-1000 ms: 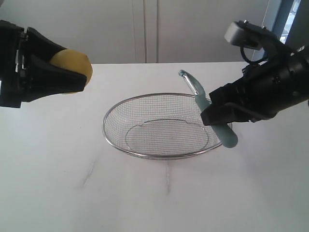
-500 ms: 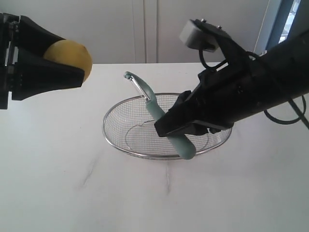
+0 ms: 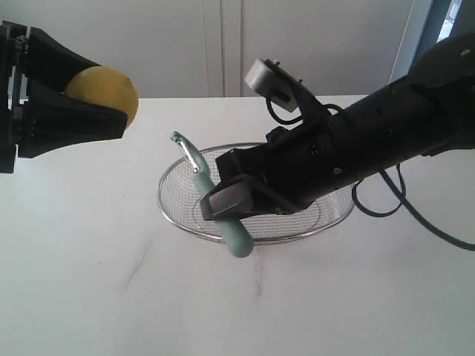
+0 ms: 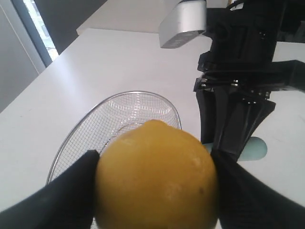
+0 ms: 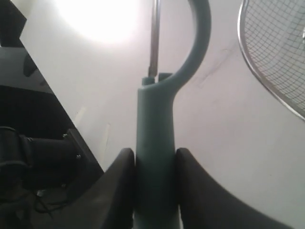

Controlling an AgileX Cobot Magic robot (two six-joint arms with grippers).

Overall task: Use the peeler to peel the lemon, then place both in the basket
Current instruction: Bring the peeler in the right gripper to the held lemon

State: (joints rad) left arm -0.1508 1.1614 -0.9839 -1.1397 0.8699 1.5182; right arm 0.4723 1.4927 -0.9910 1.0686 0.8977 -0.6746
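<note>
The left gripper (image 3: pixel 100 100) clamps its matte black fingers on the lemon (image 4: pixel 157 176), a round, finely pitted yellow fruit held up off the smooth white table (image 3: pixel 111 282). The right gripper (image 3: pixel 226 204) pinches the thick pale teal handle of the peeler (image 5: pixel 155 119), whose looped head and thin metal blade point up towards the lemon without touching it. The peeler slants over the near rim of the shallow oval wire-mesh basket (image 3: pixel 159 194).

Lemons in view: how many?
1. The lemon is clamped between the left fingers, left of the basket; the fingers hide part of it.
</note>
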